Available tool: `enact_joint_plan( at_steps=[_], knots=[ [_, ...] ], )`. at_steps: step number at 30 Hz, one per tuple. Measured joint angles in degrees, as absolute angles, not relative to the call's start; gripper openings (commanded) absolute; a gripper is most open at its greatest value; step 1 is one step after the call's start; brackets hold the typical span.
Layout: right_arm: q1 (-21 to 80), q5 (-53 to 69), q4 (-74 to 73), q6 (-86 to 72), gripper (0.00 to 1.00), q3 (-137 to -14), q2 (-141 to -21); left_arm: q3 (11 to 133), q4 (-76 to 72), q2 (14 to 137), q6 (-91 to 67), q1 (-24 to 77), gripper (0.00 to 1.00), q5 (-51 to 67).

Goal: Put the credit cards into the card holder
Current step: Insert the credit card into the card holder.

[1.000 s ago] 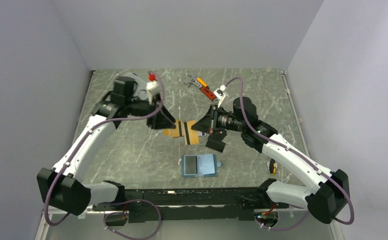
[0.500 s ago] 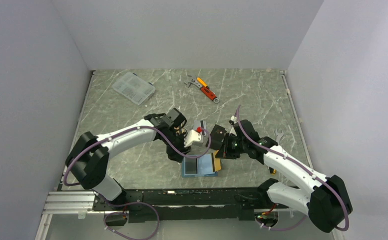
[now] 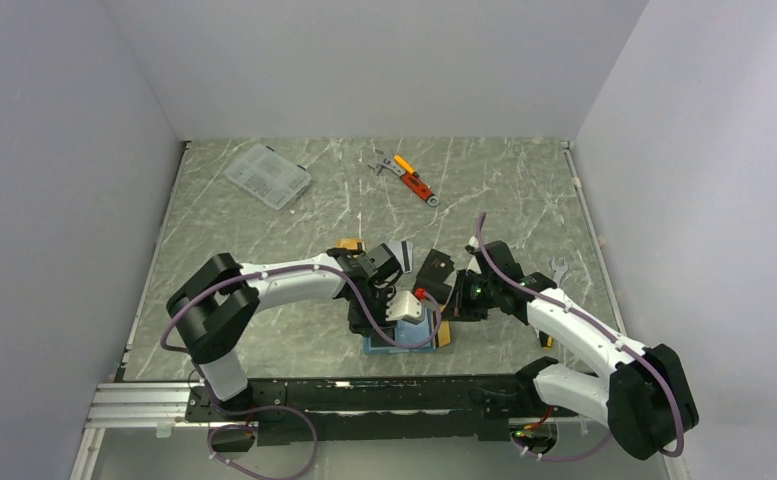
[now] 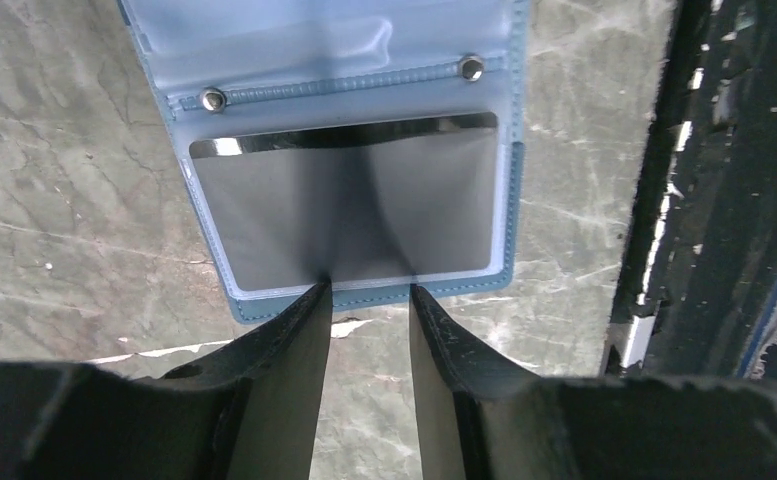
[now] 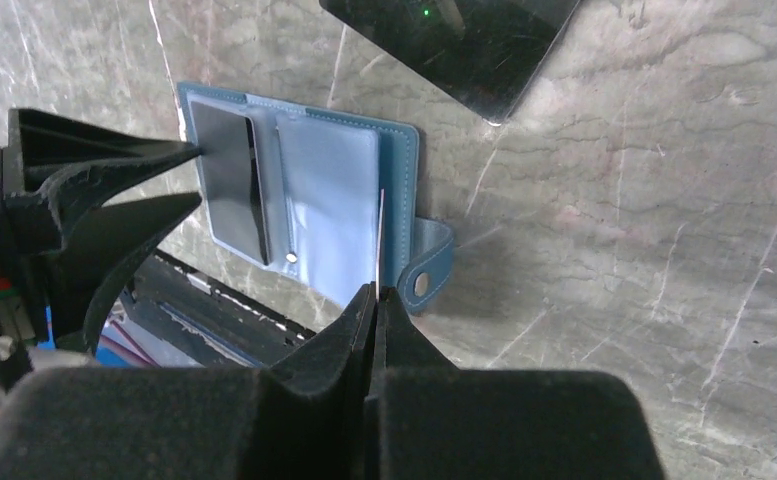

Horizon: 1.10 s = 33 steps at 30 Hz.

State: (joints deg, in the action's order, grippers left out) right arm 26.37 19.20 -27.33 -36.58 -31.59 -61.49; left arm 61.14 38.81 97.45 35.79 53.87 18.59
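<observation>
The card holder (image 5: 329, 190) lies open and flat on the table (image 5: 614, 200), close to its near edge. A silver-grey card (image 4: 344, 205) is seated in its left pocket. A second credit card (image 5: 379, 240) stands edge-on just over the right-hand pocket, clamped between the closed jaws of the right gripper (image 5: 376, 300). The left gripper (image 4: 369, 292) has its jaws apart, with the tips at the holder's outer edge and nothing between them.

The likeliest failure is that the thin card misses the pocket mouth and catches on the stitched lip. It would then bow or twist in the jaws. A push from that side could also slide the holder, which looks only lightly pinned. The left tips could drag the silver-grey card back out. An orange-gold card (image 3: 348, 246) and another card (image 3: 401, 250) wait farther back.
</observation>
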Motion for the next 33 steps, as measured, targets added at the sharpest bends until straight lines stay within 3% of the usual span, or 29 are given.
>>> enact_joint_plan(
  at_steps=[33],
  knots=[
    [26.3,25.7,-23.4,-38.1,0.0,-26.2,-58.2,61.5,37.5,98.5,36.5,54.8,0.32,13.1]
  ],
)
